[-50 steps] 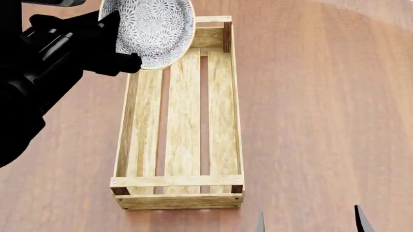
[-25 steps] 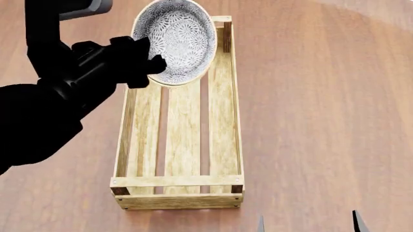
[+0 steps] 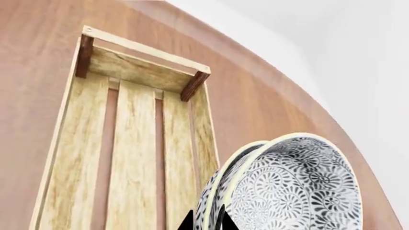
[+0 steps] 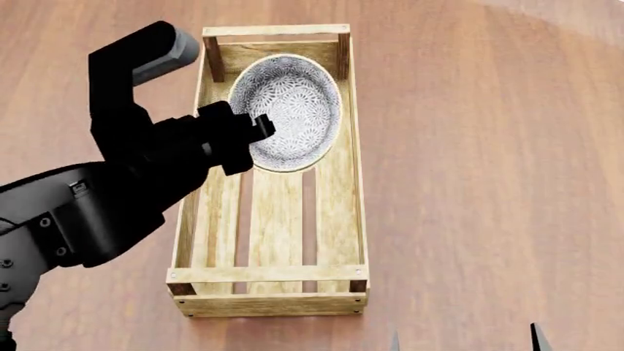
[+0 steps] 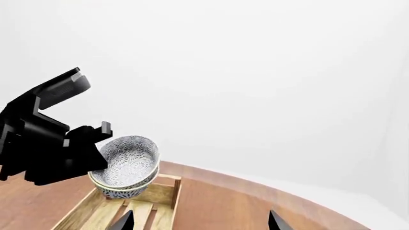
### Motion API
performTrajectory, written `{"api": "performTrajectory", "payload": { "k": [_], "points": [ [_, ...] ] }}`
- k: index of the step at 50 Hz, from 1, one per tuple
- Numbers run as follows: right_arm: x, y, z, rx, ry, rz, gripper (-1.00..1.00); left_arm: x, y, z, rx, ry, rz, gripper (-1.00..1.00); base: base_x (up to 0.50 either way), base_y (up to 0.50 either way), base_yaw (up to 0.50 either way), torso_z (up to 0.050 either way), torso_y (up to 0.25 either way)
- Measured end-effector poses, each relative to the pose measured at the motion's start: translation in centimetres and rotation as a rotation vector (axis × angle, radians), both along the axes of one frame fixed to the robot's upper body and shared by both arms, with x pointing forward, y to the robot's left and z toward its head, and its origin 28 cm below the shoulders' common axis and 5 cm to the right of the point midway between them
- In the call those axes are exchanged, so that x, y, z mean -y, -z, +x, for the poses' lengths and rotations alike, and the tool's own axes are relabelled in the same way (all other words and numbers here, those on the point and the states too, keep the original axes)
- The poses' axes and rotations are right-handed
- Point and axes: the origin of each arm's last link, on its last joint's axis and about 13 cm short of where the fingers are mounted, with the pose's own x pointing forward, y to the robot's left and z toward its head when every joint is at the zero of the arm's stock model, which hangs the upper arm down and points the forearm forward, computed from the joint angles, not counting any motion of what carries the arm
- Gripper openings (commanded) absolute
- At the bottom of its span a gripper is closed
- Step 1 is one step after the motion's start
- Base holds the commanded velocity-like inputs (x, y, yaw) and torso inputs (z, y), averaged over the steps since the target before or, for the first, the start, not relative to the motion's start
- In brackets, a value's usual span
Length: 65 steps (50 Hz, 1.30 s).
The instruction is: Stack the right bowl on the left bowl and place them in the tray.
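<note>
The left fingers (image 4: 256, 130) are pinching the rim of the stacked bowls (image 4: 289, 111), clenched right on the near-left edge, and in the left wrist view you can see the two dark tips (image 3: 221, 221) sitting either side of the cream rims of both bowls (image 3: 288, 189), one nested in the other. The stack is tilting a bit, its patterned blue-and-white inside facing up toward the head camera, and it's hanging over the far half of the tray (image 4: 335, 212); from the side it's looking like it's sitting just above the tray's end wall (image 5: 167, 187) rather than down on the slats, but I can't tell for sure if it's touching. The tray's near half is showing only its three slats. The right fingers (image 4: 466, 340) are barely poking into view at the bottom, spread wide apart and gripping nothing. Everything's sitting on a reddish-brown wooden tabletop (image 4: 487, 146). No labels or writing anywhere that I can read.
</note>
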Motion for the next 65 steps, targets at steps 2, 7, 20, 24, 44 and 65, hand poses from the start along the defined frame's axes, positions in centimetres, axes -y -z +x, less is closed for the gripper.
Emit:
{"api": "performTrajectory", "payload": {
  "k": [2, 7, 20, 24, 44, 65],
  "points": [
    [0.0, 0.0, 0.0, -0.001, 0.000, -0.001, 1.00, 0.1, 0.2, 0.0, -0.018, -0.007, 0.000, -1.00, 0.00, 0.00, 0.00, 0.000, 0.000],
    [0.0, 0.1, 0.0, -0.002, 0.001, -0.001, 1.00, 0.4, 0.6, 0.0, -0.054, -0.014, 0.005, -1.00, 0.00, 0.00, 0.00, 0.000, 0.000],
    [0.1, 0.2, 0.0, -0.003, 0.000, -0.003, 1.00, 1.1, 1.9, -0.2, -0.113, -0.019, 0.048, -1.00, 0.00, 0.00, 0.00, 0.001, 0.002],
    [0.1, 0.3, -0.1, -0.004, 0.000, -0.003, 1.00, 1.2, 2.3, -0.2, -0.124, -0.020, 0.059, -1.00, 0.00, 0.00, 0.00, 0.000, 0.000],
    [0.2, 0.4, -0.1, -0.005, 0.003, -0.001, 1.00, 1.9, 3.6, -0.1, -0.146, -0.015, 0.117, -1.00, 0.00, 0.00, 0.00, 0.000, 0.001],
    [0.4, 0.4, -0.1, -0.006, 0.009, 0.002, 1.00, 2.7, 5.0, 0.0, -0.132, 0.008, 0.216, -1.00, 0.00, 0.00, 0.00, 0.000, 0.000]
  ]
}}
